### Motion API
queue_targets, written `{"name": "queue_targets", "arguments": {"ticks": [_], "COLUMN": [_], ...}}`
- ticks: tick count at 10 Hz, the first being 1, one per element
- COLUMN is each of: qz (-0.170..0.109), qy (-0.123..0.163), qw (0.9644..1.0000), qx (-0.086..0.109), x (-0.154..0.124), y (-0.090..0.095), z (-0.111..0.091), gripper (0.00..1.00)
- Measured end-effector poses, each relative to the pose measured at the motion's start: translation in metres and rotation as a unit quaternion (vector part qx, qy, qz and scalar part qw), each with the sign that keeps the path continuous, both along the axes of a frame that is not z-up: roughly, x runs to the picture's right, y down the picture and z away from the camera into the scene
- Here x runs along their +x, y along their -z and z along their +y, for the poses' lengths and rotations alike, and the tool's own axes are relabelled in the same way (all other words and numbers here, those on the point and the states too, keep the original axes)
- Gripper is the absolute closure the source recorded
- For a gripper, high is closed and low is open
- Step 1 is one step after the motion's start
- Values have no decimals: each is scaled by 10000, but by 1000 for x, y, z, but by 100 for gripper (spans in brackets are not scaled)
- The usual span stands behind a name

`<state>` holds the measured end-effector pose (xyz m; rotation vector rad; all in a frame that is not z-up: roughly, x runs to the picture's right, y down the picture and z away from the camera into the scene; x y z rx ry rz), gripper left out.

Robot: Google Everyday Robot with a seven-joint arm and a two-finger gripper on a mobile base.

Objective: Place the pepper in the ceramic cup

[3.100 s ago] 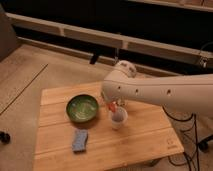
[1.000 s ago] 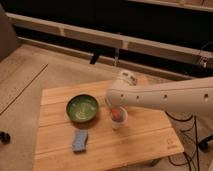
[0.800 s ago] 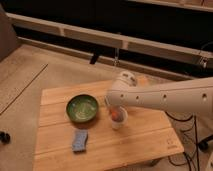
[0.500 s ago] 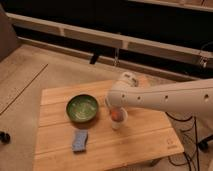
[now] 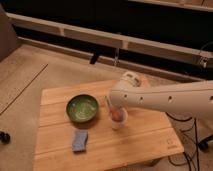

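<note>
On the wooden table [image 5: 135, 145], everything sits in the middle band. White arm [image 5: 170, 99] comes in from the right, covers the table's back right part, wrist turned down over the ceramic cup [image 5: 118, 121].

Green bowl [image 5: 82, 108]: left of centre, upright, well apart from the cup, near the arm's end.

Blue-grey sponge [image 5: 79, 141]: flat on the table, in front of the bowl, toward the near edge, left of the cup.

Ceramic cup: white, upright, right of the bowl, directly below the wrist.

Pincer [image 5: 113, 111]: hangs at the cup's rim, mostly hidden by the wrist; cannot tell whether it grips or has let go.

Pepper [image 5: 116, 116]: orange-red spot at the cup's mouth, just under the pincer, touching or nearly so. Only its top shows, so long axis and pointing direction can't be read; cannot tell if it rests in the cup or hangs from the pincer.
</note>
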<state>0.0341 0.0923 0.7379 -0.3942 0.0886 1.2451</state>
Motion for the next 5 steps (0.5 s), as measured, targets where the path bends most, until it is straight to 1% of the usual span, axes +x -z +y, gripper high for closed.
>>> {"name": "queue_targets", "arguments": {"ticks": [3, 5], "qz": [-9, -77], "qy": [-22, -73], "qw": [10000, 9999], "qx": [-32, -82], "x": [1, -3], "y": [0, 1], "z": [4, 6], "gripper": [20, 20]}}
